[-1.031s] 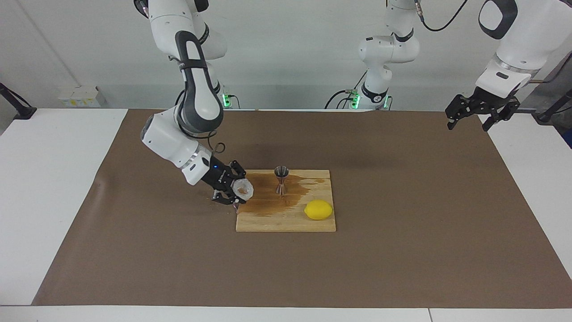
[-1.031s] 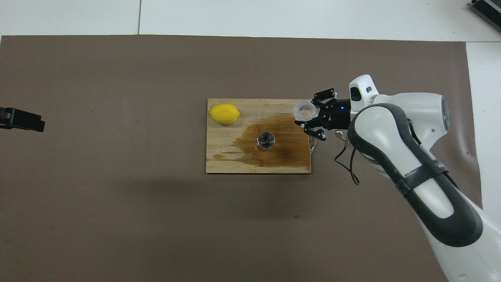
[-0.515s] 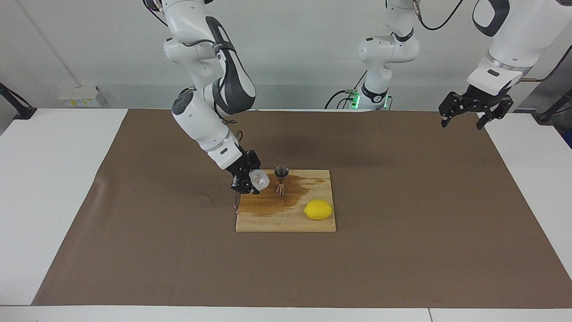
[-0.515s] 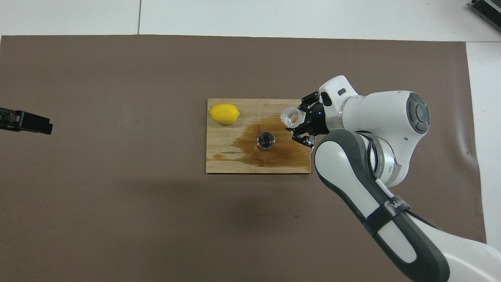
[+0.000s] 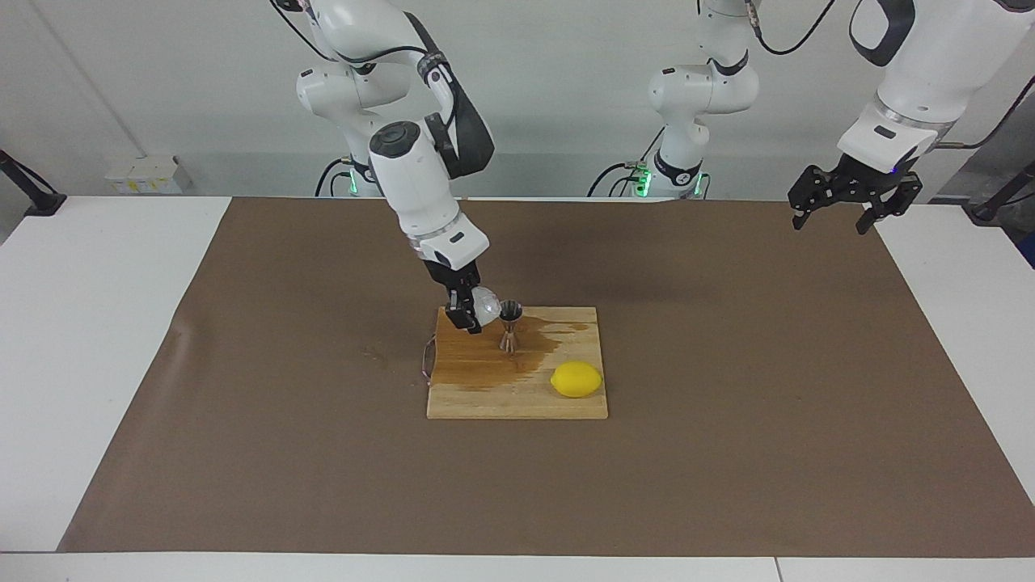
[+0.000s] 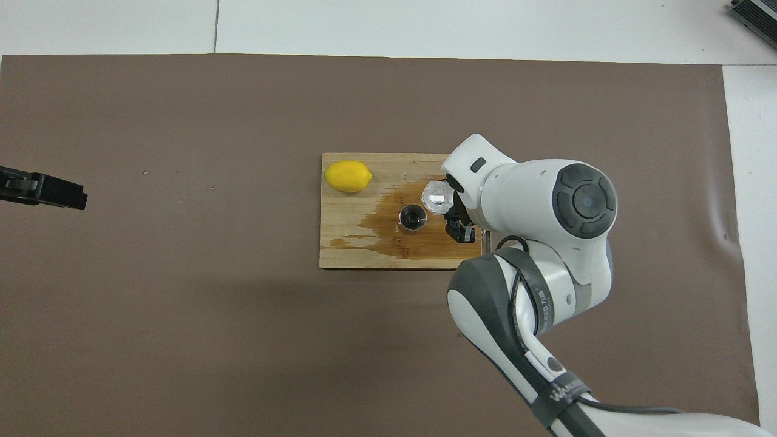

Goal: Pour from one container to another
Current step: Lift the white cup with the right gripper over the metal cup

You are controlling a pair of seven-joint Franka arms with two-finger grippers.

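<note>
A small steel hourglass jigger [image 5: 509, 323] [image 6: 413, 216] stands upright on a wooden cutting board [image 5: 485, 400] [image 6: 346, 252], inside a wet brown stain. My right gripper [image 5: 477, 311] [image 6: 448, 209] hangs over the board right beside the jigger and is shut on the small translucent white cup [image 5: 487, 305] [image 6: 437, 197]. The cup is tipped on its side, its mouth close by the jigger's rim toward the right arm's end. In the overhead view my right arm's wrist covers most of that gripper. My left gripper [image 5: 845, 206] [image 6: 42, 189] waits open, raised over the left arm's end of the table.
A yellow lemon [image 5: 576, 379] [image 6: 348, 176] lies on the board's corner, farther from the robots than the jigger and toward the left arm's end. A brown mat [image 5: 728, 453] covers the table. A thin pinkish loop [image 5: 426, 362] sticks out at the board's edge.
My right arm has swung the cup from the board's edge in over the board to the jigger's rim, and its wrist has turned steeper. The left gripper has drifted slightly.
</note>
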